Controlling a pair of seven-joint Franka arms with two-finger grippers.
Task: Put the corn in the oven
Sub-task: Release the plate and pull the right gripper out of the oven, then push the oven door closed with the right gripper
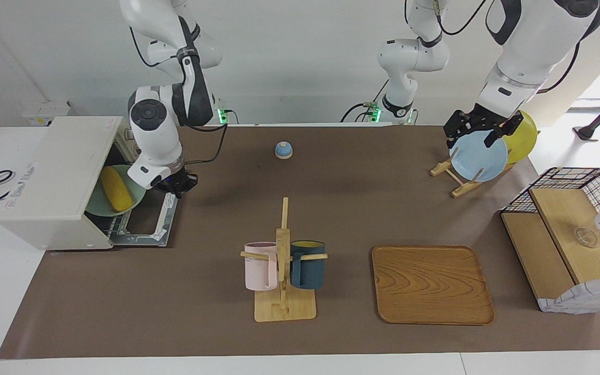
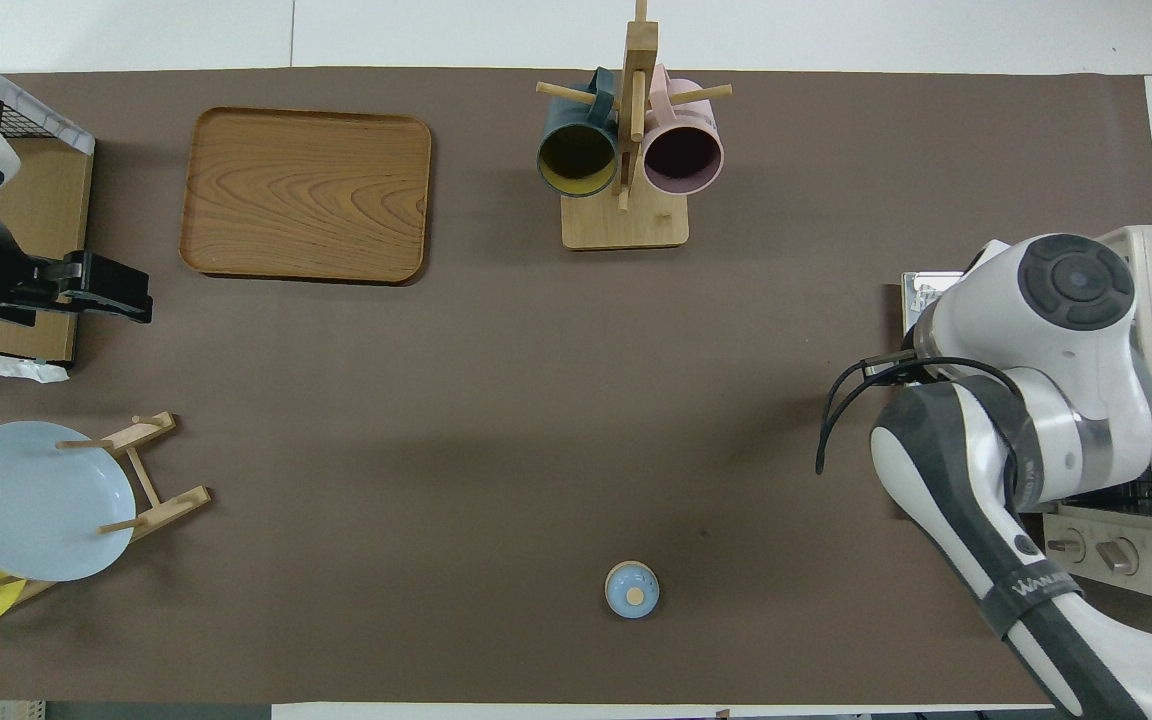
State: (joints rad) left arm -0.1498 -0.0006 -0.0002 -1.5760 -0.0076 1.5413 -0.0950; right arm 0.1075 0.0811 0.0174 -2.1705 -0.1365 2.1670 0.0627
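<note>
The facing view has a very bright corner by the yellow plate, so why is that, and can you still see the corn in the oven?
In the facing view, daylight washes out the corner beside the yellow plate. The corn shows clearly at the mouth of the oven, on a green plate. In the overhead view, the right arm covers it. Soft arm shadows fall on the brown mat.

A wooden mug stand point(image 1: 283, 291) holding a pink mug point(image 1: 260, 266) and a dark teal mug point(image 1: 308, 264) sits mid-worktop, with a wooden tray point(image 1: 432, 284) beside it toward the left arm's end. Nearer the robots are a small blue bell point(image 1: 283, 150) and a plate rack point(image 1: 456, 177) carrying a pale blue plate point(image 1: 479, 160) and a yellow plate point(image 1: 523, 136). A wire-and-wood basket box point(image 1: 571, 234) stands at the left arm's end.
</note>
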